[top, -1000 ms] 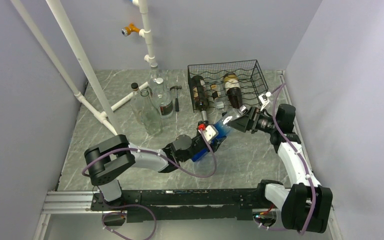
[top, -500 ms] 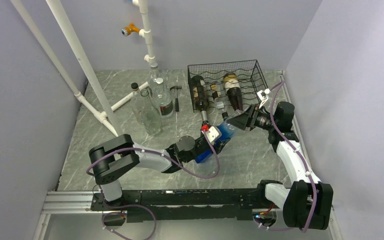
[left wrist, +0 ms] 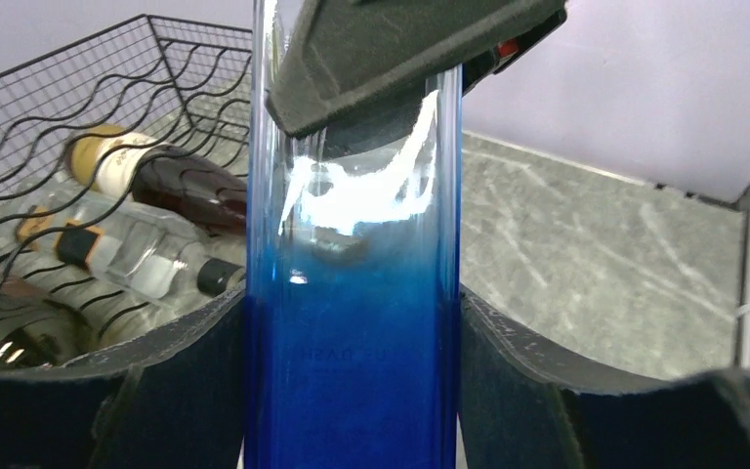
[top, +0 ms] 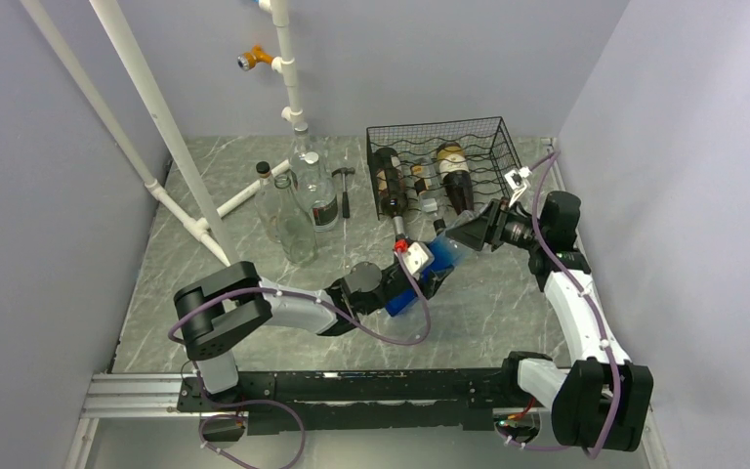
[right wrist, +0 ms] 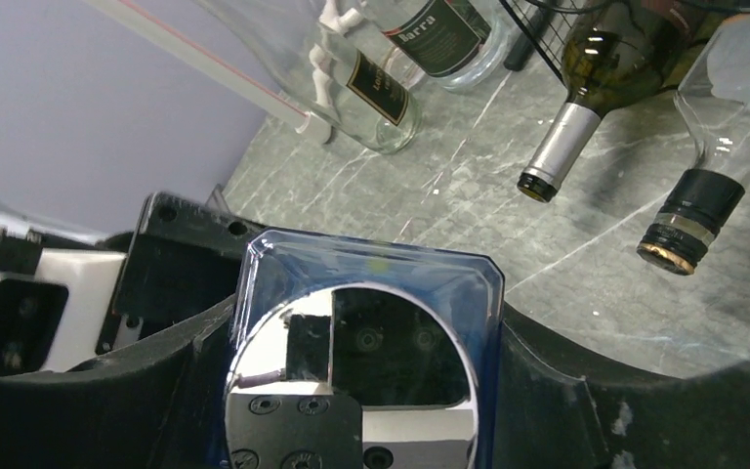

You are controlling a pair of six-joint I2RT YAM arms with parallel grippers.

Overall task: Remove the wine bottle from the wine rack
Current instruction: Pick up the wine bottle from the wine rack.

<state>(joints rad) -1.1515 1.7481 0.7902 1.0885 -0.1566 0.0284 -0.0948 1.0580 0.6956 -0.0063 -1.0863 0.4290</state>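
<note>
A square blue-and-clear wine bottle (top: 437, 256) hangs in the air in front of the black wire wine rack (top: 493, 147), free of it. My left gripper (top: 418, 277) is shut on its blue half; in the left wrist view both pads press the bottle (left wrist: 352, 371) at the sides. My right gripper (top: 466, 234) is closed around the clear end. From the right wrist, its fingers (right wrist: 181, 362) hug both sides of the bottle's mirrored end face (right wrist: 352, 391).
The rack still holds a dark bottle (top: 387, 186), a brown one (top: 455, 176) and a clear one between them, necks pointing my way. Clear glass bottles (top: 298, 210), a hammer (top: 345, 188) and white pipes (top: 156, 107) stand at the left.
The right gripper's jaws have narrowed from wide open onto the bottle's clear end while its wrist rose slightly. The left arm has carried the bottle slightly right.
</note>
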